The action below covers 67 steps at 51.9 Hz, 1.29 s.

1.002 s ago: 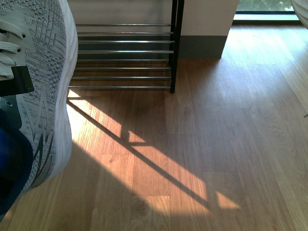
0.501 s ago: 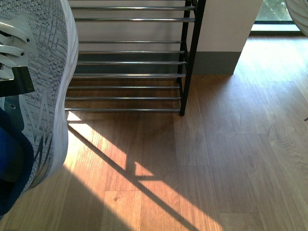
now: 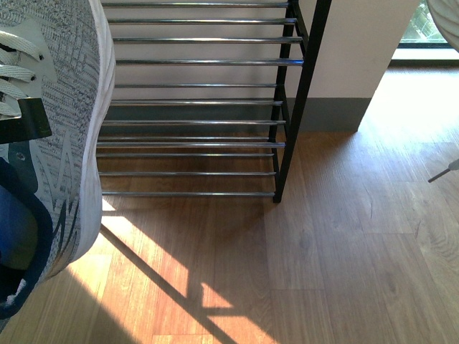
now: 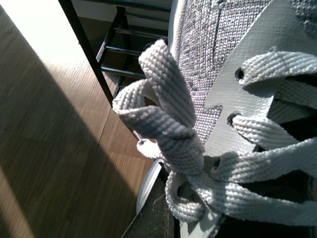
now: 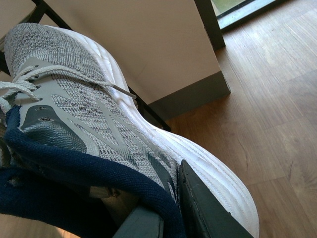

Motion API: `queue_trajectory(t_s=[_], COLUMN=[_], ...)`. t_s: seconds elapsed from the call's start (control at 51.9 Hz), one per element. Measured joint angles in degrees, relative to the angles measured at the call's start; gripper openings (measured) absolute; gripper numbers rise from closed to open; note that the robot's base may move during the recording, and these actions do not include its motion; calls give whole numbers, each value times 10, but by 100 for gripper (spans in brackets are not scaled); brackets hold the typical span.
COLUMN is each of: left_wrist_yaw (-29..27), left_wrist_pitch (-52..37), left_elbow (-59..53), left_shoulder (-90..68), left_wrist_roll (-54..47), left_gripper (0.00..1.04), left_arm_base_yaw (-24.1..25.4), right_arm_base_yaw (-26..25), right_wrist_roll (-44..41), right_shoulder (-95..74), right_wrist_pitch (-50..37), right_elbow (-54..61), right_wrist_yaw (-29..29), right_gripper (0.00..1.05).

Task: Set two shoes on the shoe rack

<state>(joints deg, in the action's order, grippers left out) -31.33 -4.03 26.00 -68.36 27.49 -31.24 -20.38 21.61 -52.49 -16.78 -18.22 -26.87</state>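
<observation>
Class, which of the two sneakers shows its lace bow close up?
The left shoe, in the left wrist view: its white bow fills the frame. The right shoe shows its side and navy collar instead.

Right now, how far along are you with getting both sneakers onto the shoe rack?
Done: nothing yet; the visible chrome rods of the black-framed shoe rack carry no shoe. In hand: the left hand grips one grey knit white-soled sneaker, the right hand grips the matching grey knit sneaker, both held above the wooden floor. Left: setting both on a shelf.
</observation>
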Motion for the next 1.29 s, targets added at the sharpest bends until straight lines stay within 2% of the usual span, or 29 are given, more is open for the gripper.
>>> queue_trajectory(t_s=[1.292], left_wrist_yaw=[0], left_wrist_pitch=[0], left_elbow=[0], left_shoulder=[0], left_wrist_roll=[0], left_gripper=[2], left_arm_base_yaw=[0], right_arm_base_yaw=[0], right_wrist_roll=[0], right_shoulder=[0], right_wrist_pitch=[0], right_elbow=[0], right_wrist_yaw=[0], right_gripper=[4])
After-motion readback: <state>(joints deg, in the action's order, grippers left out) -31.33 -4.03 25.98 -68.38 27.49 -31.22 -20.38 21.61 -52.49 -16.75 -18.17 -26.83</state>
